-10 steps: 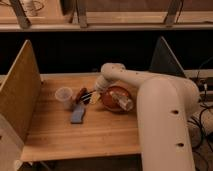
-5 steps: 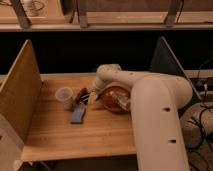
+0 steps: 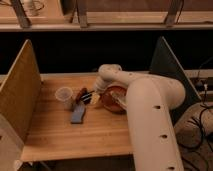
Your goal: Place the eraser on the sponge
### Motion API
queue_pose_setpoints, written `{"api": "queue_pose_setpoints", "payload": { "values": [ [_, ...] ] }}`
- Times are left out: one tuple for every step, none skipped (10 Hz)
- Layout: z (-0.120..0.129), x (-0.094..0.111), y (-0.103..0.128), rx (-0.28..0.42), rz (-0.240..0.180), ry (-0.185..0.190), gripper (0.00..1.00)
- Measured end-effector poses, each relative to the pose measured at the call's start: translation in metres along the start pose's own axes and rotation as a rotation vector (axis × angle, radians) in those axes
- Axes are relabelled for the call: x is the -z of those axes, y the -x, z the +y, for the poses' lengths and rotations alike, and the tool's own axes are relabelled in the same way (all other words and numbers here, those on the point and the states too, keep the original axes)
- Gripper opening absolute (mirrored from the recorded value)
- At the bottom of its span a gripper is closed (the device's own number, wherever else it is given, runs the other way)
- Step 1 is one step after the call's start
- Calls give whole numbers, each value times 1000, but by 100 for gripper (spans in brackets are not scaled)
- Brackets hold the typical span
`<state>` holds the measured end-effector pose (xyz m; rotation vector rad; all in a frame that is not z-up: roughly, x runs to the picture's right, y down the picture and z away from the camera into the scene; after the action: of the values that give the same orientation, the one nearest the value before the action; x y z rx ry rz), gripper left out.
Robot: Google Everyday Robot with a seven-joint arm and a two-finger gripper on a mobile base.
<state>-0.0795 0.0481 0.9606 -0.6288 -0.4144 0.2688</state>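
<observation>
The eraser (image 3: 88, 97), a small black block with a pale stripe, lies on the wooden table (image 3: 65, 135) between a reddish-brown object and the orange bowl. Just in front of it to the left lies the flat blue sponge (image 3: 78, 114). My gripper (image 3: 94, 94) hangs low at the end of the white arm, right at the eraser's right end, and it looks open. The eraser rests on the table with nothing lifted. Part of the gripper is hidden by the wrist.
A translucent plastic cup (image 3: 64, 96) stands left of the eraser, beside the reddish-brown object (image 3: 81, 93). The orange bowl (image 3: 114, 100) sits under the arm. Tall panels (image 3: 20, 90) wall the table's left and right sides. My bulky white arm (image 3: 150, 120) covers the table's right part.
The arm has shifted a little to the left and lower, bringing the gripper closer to the eraser. The eraser, sponge, cup and bowl have not moved.
</observation>
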Motion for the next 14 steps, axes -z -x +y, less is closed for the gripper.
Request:
{"api": "queue_pose_setpoints", "payload": {
  "values": [
    [1,-7,-2,-14,-14,14,80],
    [2,-14,0,-25,-31,29,80],
    [3,-21,0,-39,-47,41,80],
    [2,-26,-3,-53,-61,48,77],
    [2,-29,-5,-63,-66,54,70],
    [2,-31,-7,-71,-72,59,62],
    [0,-30,-9,-75,-73,59,52],
    [-2,-28,-12,-81,-74,53,40],
    [-5,-26,-14,-86,-77,45,32],
    [-9,-23,-17,-95,-82,34,20],
    [-9,-21,-19,-98,-82,29,9],
    [-11,-18,-21,-99,-83,22,2],
    [-13,-16,-21,-97,-83,16,0],
    [-16,-13,-21,-90,-81,8,0]
  ]
}}
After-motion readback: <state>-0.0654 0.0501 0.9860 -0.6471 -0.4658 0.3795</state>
